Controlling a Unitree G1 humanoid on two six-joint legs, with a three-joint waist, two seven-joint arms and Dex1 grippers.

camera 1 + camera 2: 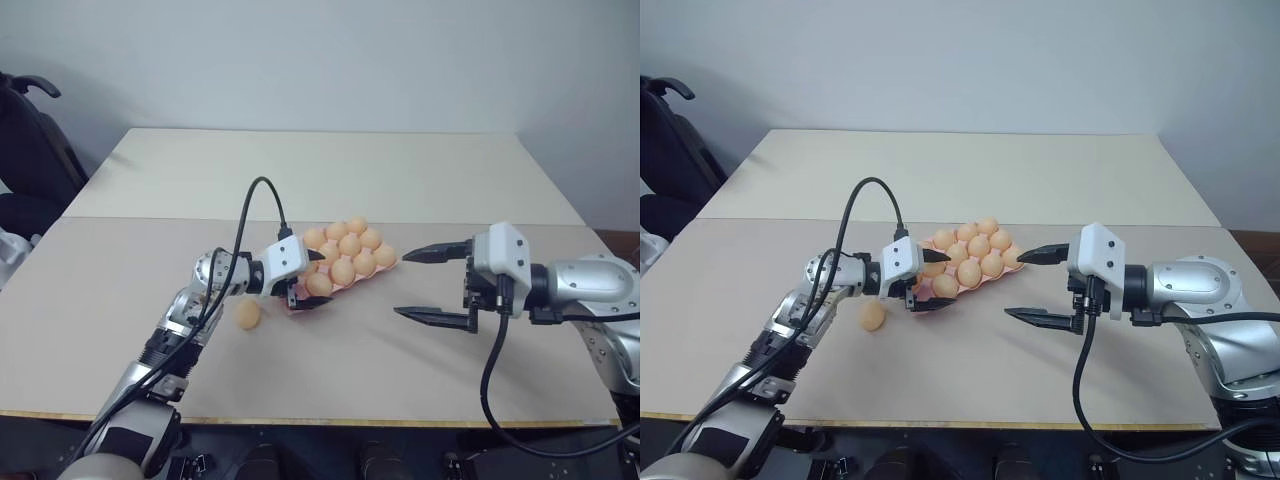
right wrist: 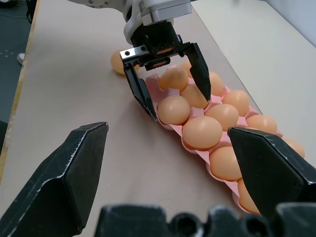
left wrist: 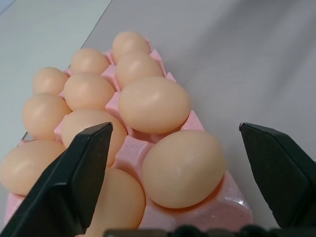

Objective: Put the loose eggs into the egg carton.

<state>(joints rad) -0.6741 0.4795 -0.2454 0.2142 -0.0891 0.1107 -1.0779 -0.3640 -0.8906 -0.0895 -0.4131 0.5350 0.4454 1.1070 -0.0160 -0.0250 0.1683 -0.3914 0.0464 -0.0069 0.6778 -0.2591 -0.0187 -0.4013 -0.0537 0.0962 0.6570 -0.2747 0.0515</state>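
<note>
The pink egg carton (image 3: 228, 210) lies mid-table, its cups holding several pale orange eggs. My left gripper (image 1: 312, 285) is open at the carton's near-left corner. Its two black fingers (image 2: 143, 96) stand on either side of an egg next to that empty corner, which rests in its cup, clear of both fingers. One loose egg (image 1: 247, 314) lies on the table just left of the carton, beside my left wrist. To the right of the carton my right gripper (image 1: 402, 285) hovers open with nothing in it, pointing toward the carton.
The table (image 1: 320, 400) has a lighter far half beyond a seam. A black cable (image 1: 262, 185) loops above my left arm. A dark chair (image 1: 30, 150) stands past the table's left edge.
</note>
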